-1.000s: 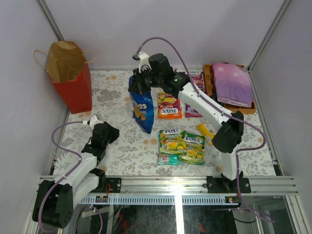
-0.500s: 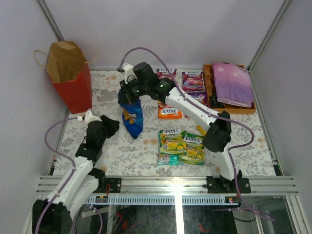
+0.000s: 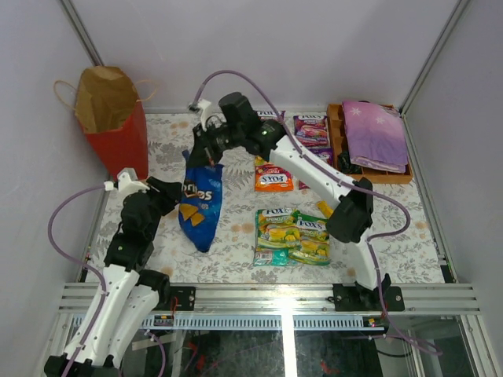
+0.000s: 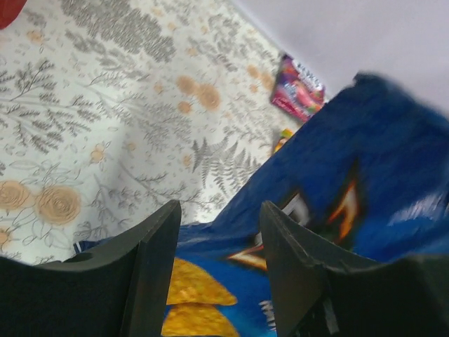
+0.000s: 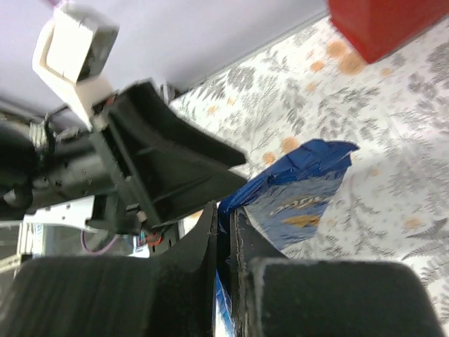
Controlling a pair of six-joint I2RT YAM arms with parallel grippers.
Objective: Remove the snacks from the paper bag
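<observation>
My right gripper (image 3: 206, 151) is shut on the top edge of the blue Doritos bag (image 3: 198, 206), which hangs down to the floral mat; the pinched edge shows in the right wrist view (image 5: 226, 210). My left gripper (image 3: 171, 194) is open, its jaws (image 4: 219, 239) just short of the bag's side (image 4: 337, 189). The red paper bag (image 3: 116, 133) stands upright at the far left, its brown inside showing. Green-yellow pouches (image 3: 292, 236), an orange pouch (image 3: 273, 181), purple pouches (image 3: 310, 129) and a small yellow bar (image 3: 328, 210) lie on the mat.
A brown wooden tray (image 3: 338, 126) at the far right holds a folded purple cloth (image 3: 376, 133). White walls and metal frame posts close in the mat on three sides. The left arm shows close by in the right wrist view (image 5: 140, 161).
My right gripper has carried the Doritos bag left and nearer. My left arm has risen and reached toward the bag, its open jaws now just short of the bag's side.
</observation>
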